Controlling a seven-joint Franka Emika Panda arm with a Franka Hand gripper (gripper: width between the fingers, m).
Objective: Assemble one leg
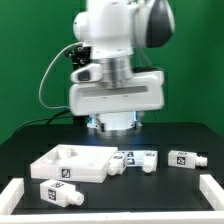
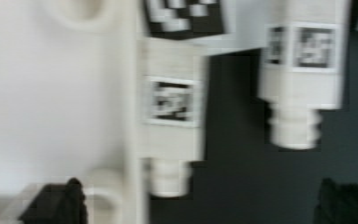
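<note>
Hovering: I hold the gripper (image 2: 199, 204) spread wide and empty over the parts, fingertips (image 2: 55, 201) well apart.
Leg: the leg (image 2: 172, 110) I am lined up on lies flat along one edge of the white tabletop (image 2: 48, 120), close to a corner, stub end towards the fingers.
Contact: I see no gap, so it seems to touch that edge.
Handling: I judge it light, rigid and smooth (likely to skid if nudged).
Hold: across the tagged square body, not the narrow stub.
Tight side: the tabletop's rim leaves a finger almost no room.
Open side: a strip of bare black table (image 1: 150, 198), then a second leg (image 2: 300, 70) just beside it.
Elsewhere: another leg (image 1: 55, 193) lies off the tabletop's near edge.
</note>
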